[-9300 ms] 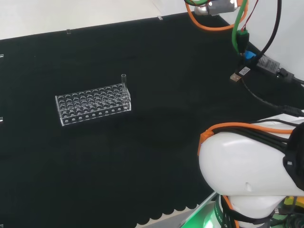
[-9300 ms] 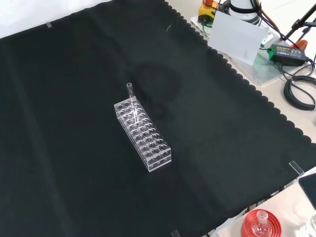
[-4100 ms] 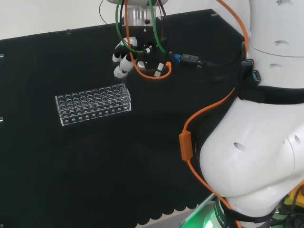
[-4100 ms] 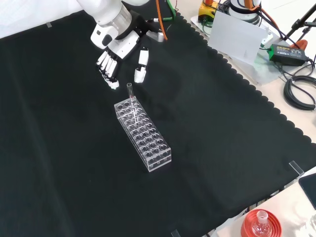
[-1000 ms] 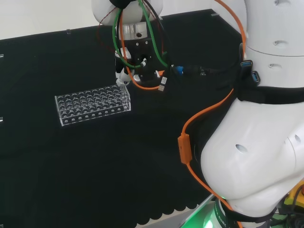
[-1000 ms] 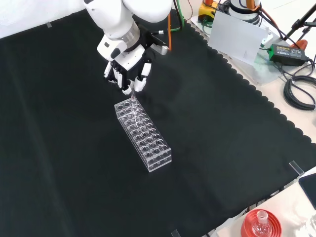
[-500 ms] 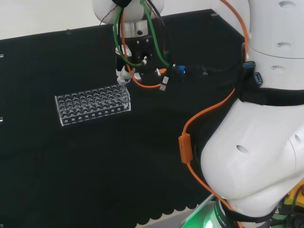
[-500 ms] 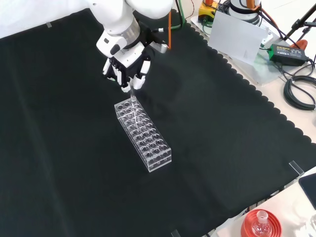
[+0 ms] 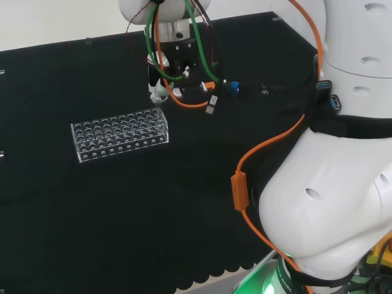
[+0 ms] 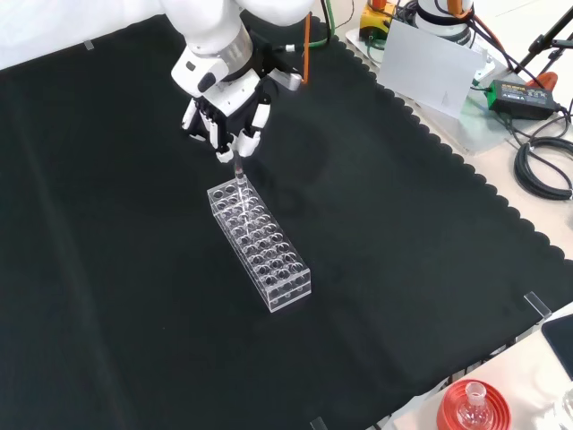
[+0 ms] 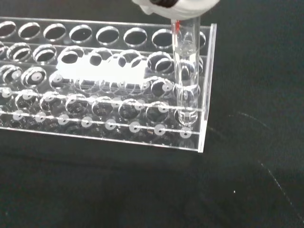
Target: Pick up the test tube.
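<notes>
Hand [image 10: 226, 121] pinching test tube [image 11: 186, 71] top, fingers curled.
Tube bottom inside rack [image 10: 269, 255] corner hole; glass barely visible.

Wrist view: the test tube [image 11: 186, 71] has its top hidden behind a blurred white part of the hand [image 11: 178, 7], which the frame edge cuts off. The clear rack [image 11: 102, 90] is cut off at one end. Head view: cables hang in front of the hand, and the tube shows faintly below the fingertips. Front view: the tube [image 10: 238, 175] is too thin to tell its rim.
</notes>
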Action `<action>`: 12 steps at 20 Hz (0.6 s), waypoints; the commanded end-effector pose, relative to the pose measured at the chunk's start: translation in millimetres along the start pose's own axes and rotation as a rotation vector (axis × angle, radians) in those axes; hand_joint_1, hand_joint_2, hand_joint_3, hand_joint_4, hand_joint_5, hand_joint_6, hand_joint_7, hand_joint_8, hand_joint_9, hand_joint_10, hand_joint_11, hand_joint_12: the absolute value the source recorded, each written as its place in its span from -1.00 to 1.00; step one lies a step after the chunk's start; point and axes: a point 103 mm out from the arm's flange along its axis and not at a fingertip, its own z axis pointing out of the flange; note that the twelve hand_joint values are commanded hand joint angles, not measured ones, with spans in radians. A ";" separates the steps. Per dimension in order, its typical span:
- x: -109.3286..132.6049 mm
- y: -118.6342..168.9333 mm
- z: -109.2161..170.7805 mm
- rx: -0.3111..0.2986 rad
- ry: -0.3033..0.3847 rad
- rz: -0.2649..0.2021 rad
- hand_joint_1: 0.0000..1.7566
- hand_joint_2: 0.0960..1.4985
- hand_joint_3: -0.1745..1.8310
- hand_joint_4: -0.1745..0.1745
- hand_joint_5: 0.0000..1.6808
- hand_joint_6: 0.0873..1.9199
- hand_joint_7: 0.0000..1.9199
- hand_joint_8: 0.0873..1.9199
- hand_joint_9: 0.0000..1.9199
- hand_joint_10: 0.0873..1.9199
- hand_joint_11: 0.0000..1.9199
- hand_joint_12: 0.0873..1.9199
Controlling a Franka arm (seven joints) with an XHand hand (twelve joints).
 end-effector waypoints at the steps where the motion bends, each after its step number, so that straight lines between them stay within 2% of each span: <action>1: -0.8 -2.1 -11.5 -0.003 -0.008 -0.010 0.62 0.29 -0.95 -1.00 0.56 -0.73 0.57 -0.65 0.42 -0.90 -0.49 0.40; 12: -5.6 -15.0 -59.2 -0.047 -0.030 -0.022 0.62 0.32 -1.00 -1.00 0.58 -0.77 0.58 -0.67 0.44 -0.94 -0.49 0.40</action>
